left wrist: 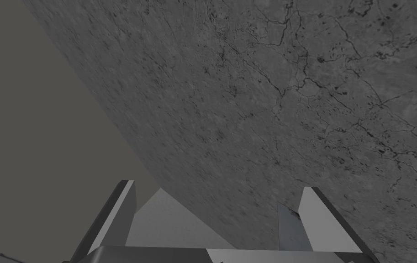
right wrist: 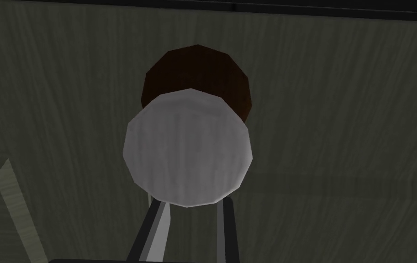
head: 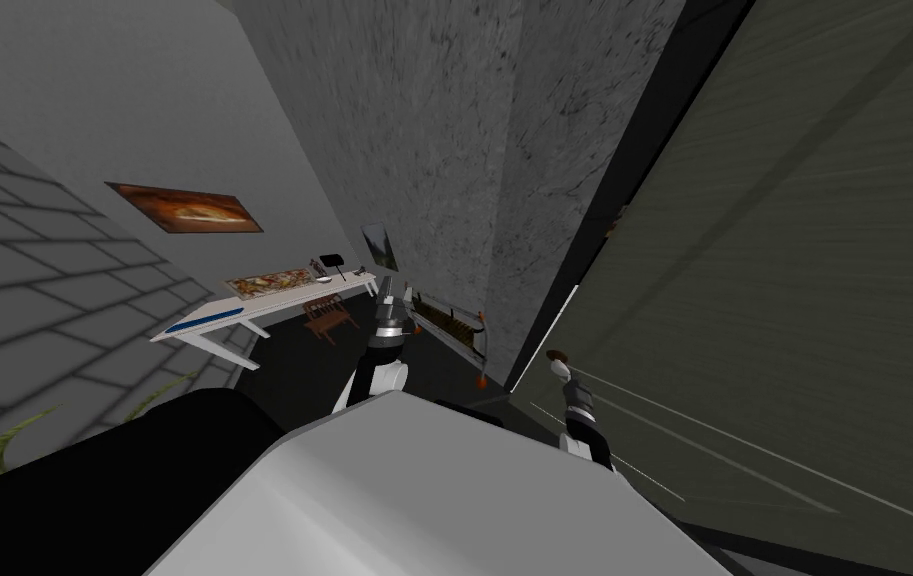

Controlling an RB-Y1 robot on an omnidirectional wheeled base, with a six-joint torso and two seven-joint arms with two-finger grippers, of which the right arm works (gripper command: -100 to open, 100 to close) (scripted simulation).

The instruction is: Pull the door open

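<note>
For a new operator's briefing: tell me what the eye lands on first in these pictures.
First comes the pale grey round door knob on its brown rosette, large against the dark olive door, with the right claw closed narrowly behind it. In the head view, an orange painting glows on the wall to the left, near a white desk.
</note>
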